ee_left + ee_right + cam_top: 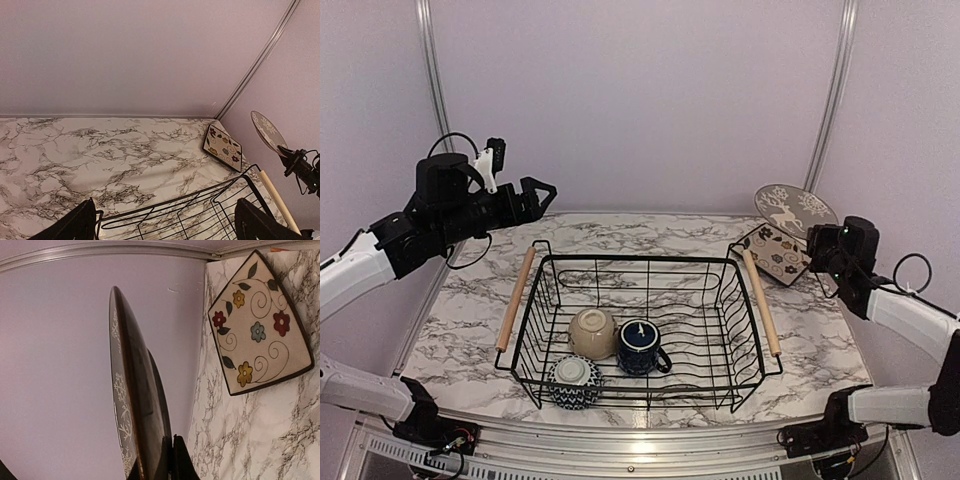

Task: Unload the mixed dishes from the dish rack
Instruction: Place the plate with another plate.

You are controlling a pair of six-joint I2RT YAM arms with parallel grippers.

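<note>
The rack point(515, 298) sits mid-frame in the top view, with the beige bowl point(592, 332), mug point(640, 346) and small bowl point(574, 381) in its lower left part. At the right edge the right end effector point(817, 240) is clenched on the rim of the grey plate point(794, 210), holding it above the square plate point(775, 254) on the tabletop point(470, 320). The left end effector point(535, 192) hangs released at upper left

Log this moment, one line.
right pincer: shut on deer plate; left pincer: open; floral plate: on table; dish rack: beige bowl, blue mug, patterned bowl
</note>
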